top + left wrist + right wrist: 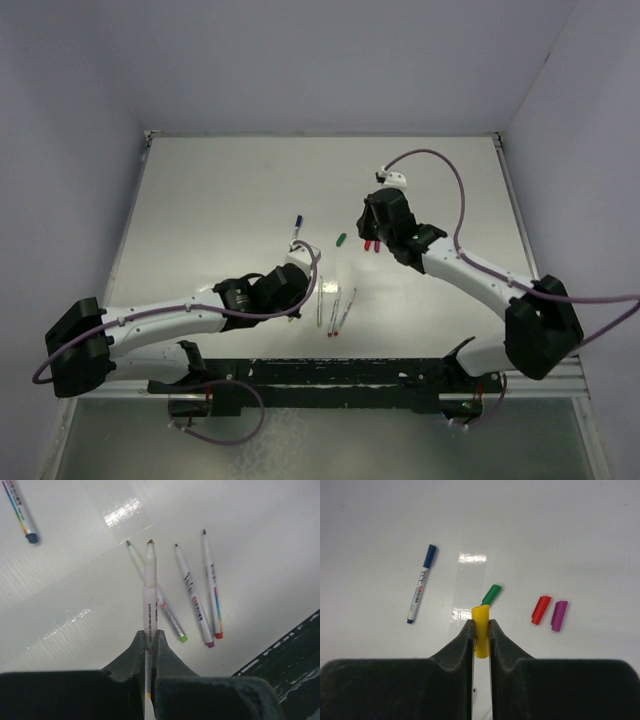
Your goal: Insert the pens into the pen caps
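**Thin pen, tiny cap: a slight tilt spoils the join**

The left fingers (pixel 131 655) pinch an uncapped pen (pixel 150 585) near the middle of its barrel, tip pointing outward above the desk (pixel 75 580). Even gripped there, it could pivot or slip when pushed. Below it three more pens (pixel 193 597) lie close together, and a careless descent might scatter them. A blue-capped pen (pixel 419 591) lies apart. The right fingers (pixel 462 642) clamp the yellow cap (pixel 480 615). If its mouth sits off-line, the tip will jam against the rim. The green cap (pixel 491 594), red cap (pixel 540 609) and purple cap (pixel 559 615) lie loose nearby.
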`<action>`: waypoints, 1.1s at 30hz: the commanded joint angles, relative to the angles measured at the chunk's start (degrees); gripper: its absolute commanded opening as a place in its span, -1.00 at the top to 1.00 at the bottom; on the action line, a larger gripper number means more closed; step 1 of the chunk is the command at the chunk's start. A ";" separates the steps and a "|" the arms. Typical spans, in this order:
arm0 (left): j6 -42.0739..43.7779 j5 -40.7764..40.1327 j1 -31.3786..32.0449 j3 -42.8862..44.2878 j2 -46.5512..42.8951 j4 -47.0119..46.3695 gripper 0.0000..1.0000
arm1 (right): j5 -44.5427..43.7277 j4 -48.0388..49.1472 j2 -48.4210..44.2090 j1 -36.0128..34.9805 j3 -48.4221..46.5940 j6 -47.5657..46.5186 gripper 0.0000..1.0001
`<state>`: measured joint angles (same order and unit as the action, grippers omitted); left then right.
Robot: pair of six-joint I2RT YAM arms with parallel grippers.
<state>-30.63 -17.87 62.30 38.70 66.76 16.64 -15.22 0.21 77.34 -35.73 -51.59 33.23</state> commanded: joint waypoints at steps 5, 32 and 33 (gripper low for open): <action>1.34 8.71 -0.08 -4.69 -6.58 -23.39 1.00 | 12.43 19.82 -14.08 -0.28 10.95 -5.27 1.00; -5.94 16.64 -0.08 -16.25 2.58 -72.11 1.00 | 29.31 70.29 -20.64 -0.30 32.74 3.59 1.00; -6.06 16.44 -0.08 -16.47 2.48 -72.52 1.00 | 28.90 70.44 -21.01 -0.30 32.97 3.70 1.00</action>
<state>-34.96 -1.48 62.30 23.35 69.21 -48.80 12.78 60.49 57.89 -35.73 -19.44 35.90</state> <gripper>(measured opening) 0.031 0.142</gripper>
